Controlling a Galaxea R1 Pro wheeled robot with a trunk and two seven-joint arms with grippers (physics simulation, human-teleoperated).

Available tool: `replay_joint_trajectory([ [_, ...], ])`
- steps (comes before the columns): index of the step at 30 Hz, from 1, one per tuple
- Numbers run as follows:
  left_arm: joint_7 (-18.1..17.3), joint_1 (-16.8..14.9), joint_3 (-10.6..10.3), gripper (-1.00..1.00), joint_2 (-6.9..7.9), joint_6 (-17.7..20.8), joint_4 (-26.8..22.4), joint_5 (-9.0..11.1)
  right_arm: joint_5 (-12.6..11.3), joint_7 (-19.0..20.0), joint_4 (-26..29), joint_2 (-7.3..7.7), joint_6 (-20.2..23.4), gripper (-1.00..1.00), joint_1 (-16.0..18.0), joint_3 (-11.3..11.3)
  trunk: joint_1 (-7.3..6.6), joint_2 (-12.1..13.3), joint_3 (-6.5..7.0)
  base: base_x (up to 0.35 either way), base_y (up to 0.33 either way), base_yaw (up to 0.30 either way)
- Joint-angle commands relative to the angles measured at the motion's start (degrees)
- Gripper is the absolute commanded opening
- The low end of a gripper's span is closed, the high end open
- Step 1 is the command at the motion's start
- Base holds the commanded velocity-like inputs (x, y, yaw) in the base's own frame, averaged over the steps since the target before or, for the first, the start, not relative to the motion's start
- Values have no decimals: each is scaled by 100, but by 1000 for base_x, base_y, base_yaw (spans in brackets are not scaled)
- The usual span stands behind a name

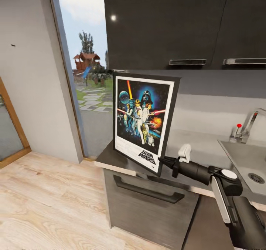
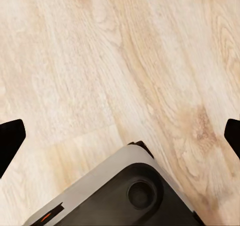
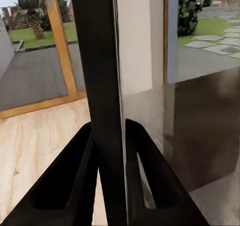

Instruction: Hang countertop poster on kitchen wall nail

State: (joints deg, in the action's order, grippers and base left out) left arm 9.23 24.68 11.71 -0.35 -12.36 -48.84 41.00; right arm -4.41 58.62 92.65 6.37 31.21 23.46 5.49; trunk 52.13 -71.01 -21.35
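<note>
Pale wood floor (image 1: 48,202) runs below dark lower cabinets (image 1: 147,205) with a long bar handle (image 1: 147,191). Dark upper cupboards (image 1: 166,20) carry two metal handles. Steel sink (image 1: 247,161), tap (image 1: 249,126) with red knob. Tall window (image 1: 87,68) gives onto garden, stepping stones, red-roofed playhouse (image 1: 85,60). Wood-framed glass door (image 1: 9,128) far left.

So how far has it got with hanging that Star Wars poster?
Done: the right gripper has clamped the poster by its lower corner. In hand: it holds the poster upright over the kitchen countertop. Left: carrying it to the wall nail on the grey wall and hanging it.
</note>
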Motion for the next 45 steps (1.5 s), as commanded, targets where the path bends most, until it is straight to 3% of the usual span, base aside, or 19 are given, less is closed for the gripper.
replay_joint_trajectory([
  [1,10,-3,-4,100,-1,-12,-2,44,-42,-4,1,-1,74,-100,6,0,1,-4,-4,0,340,183],
  [5,17,-7,-2,100,0,-12,14,40,-37,-43,-1,-8,91,-100,9,-21,1,-4,-3,14,341,270],
  [8,18,-10,-5,100,-2,-12,15,37,-31,-54,-1,-114,105,-100,46,-45,1,-4,-3,107,342,295],
  [9,18,-14,-9,100,-4,-12,15,33,15,-80,-1,-363,115,-100,93,-62,1,-4,-3,129,342,297],
  [11,25,-15,-10,100,-4,-12,15,31,52,-302,-1,-589,118,-100,107,-130,1,-4,-3,138,338,298],
  [13,34,-15,-10,100,-8,-12,15,22,67,-478,-1,-657,115,-100,102,-341,1,-4,-3,163,317,298],
  [15,45,-15,-10,100,-8,-12,15,18,73,-667,-1,-682,106,-100,87,-539,1,-4,-3,175,307,298],
  [22,33,-16,-1,100,-3,-12,15,31,72,-834,-1,-693,16,-100,51,-672,1,-4,-4,181,302,226],
  [45,9,-16,33,100,1,-12,21,57,69,-819,-1,-679,-40,-100,34,-693,1,-4,-4,193,301,7],
])
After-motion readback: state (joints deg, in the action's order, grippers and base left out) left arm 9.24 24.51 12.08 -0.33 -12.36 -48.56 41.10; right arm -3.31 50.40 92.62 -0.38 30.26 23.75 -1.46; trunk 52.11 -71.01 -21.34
